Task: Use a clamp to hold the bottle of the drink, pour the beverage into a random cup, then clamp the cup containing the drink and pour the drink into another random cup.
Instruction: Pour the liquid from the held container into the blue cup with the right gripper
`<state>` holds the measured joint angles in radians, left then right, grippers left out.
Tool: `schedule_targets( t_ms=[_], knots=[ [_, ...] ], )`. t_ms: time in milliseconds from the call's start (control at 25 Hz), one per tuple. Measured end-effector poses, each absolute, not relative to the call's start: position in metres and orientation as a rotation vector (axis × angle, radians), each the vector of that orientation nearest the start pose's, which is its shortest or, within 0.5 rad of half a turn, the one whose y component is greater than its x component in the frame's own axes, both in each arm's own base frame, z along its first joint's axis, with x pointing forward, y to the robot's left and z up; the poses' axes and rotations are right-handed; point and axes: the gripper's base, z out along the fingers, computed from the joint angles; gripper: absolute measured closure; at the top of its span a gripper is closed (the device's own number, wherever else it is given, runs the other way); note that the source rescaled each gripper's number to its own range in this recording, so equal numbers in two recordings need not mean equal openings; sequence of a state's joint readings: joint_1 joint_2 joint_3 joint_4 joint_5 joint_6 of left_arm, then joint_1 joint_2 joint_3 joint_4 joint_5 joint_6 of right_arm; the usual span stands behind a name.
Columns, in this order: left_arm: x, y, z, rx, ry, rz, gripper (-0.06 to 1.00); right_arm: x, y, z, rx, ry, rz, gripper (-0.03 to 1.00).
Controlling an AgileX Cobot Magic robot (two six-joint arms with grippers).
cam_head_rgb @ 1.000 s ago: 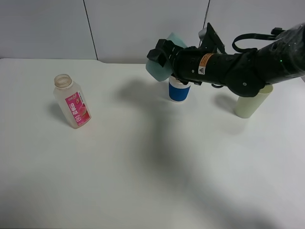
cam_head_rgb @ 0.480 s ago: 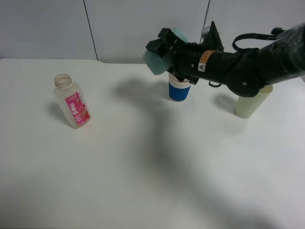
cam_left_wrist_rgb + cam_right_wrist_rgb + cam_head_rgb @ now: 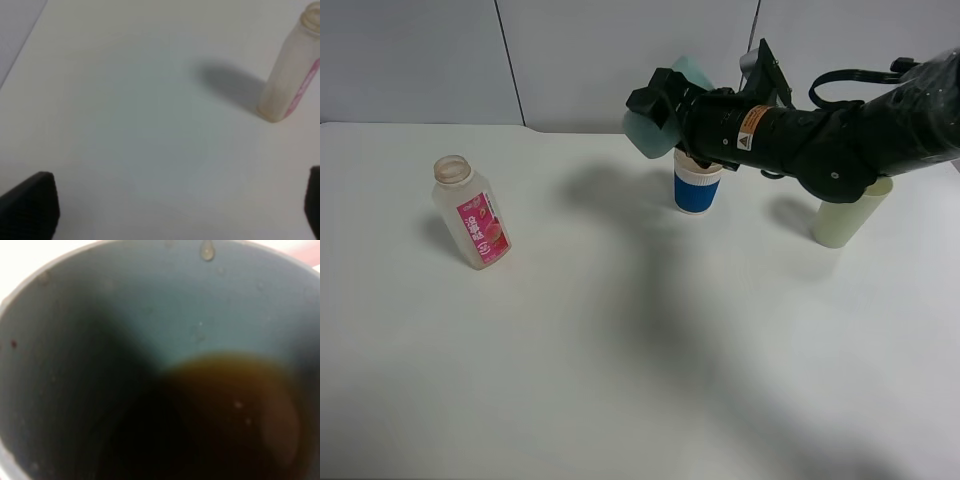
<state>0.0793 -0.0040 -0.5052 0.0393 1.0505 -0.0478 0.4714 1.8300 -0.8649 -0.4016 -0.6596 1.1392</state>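
Your right claw (image 3: 665,118) is clamped on the teal tumbler (image 3: 655,125) and holds it tilted in the air, over and just to the left of the blue-banded cup (image 3: 697,186), which stands near the far edge of the worktop (image 3: 620,350), right of the middle. From the right wrist camera you look straight into the teal tumbler (image 3: 100,340): dark brown drink (image 3: 225,415) is pooled against its lower wall, with droplets on the inner side and one hanging at the rim. Whether any of it is leaving the tumbler cannot be told. The pale yellow-green cup (image 3: 845,215) stands toward the far right corner, partly behind your right arm. The bottle (image 3: 472,213) stands upright, cap off, toward the left edge, well apart from the cups; in the left wrist view the bottle (image 3: 290,75) looks empty but for a cloudy film. Your left claw (image 3: 170,210) is spread wide over bare worktop, holding nothing, only the tips of its two fingers (image 3: 32,202) showing at the frame's corners.
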Motion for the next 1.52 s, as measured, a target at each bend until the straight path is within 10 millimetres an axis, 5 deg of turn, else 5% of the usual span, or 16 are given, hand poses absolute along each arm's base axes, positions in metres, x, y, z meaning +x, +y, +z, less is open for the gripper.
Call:
schedule_targets(
  t_ms=[480,840,1520],
  knots=[
    [-0.006,0.003,0.280,-0.130,2.021,0.067,-0.06,0.324,0.186,0.187,0.286,1.934,1.187,0.97],
    [-0.006,0.003,0.280,-0.130,2.021,0.067,-0.06,0.330,0.190,0.158,0.391,1.946,1.309,0.97],
    [-0.006,0.003,0.280,-0.130,2.021,0.067,-0.06,0.333,0.186,0.169,0.426,1.835,1.443,0.97]
  ],
)
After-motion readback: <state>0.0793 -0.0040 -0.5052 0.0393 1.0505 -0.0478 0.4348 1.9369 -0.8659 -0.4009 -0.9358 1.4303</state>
